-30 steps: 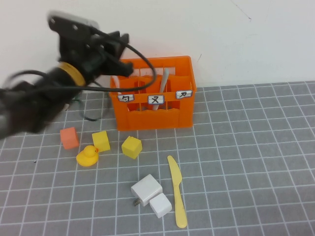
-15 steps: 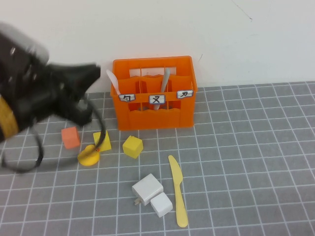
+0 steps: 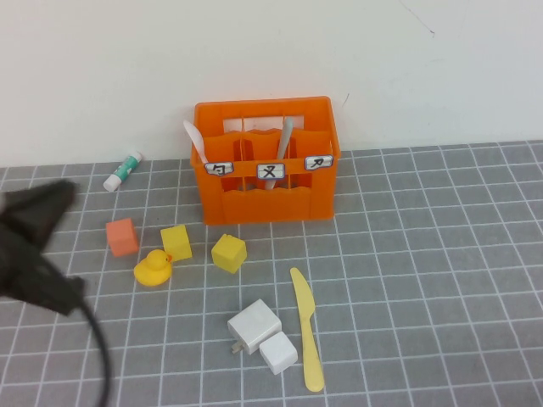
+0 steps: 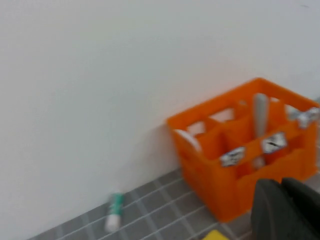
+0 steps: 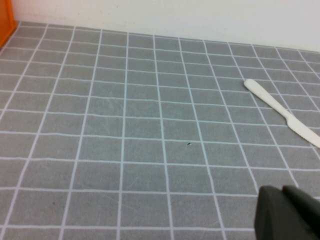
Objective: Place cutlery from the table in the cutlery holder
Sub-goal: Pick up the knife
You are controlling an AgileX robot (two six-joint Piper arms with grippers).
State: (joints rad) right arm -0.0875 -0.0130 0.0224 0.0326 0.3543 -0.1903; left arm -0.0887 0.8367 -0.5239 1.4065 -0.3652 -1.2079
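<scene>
Orange cutlery holder (image 3: 267, 191), pale yellow knife (image 3: 305, 326), white-gridded grey table (image 3: 424, 280).

A gridded grey counter (image 3: 441, 254) is occupied by an orange crate (image 3: 265, 191), yellow knife (image 3: 306, 330), cubes (image 3: 228, 253), duck (image 3: 153, 268), chargers (image 3: 261, 337) and tube (image 3: 124, 170)

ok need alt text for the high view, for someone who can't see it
An orange cutlery holder stands at the back of a grey gridded table, a pale spoon and grey fork standing in it. A yellow knife lies in front, beside two white charger blocks. The left gripper, shut, sits at the left edge.
</scene>
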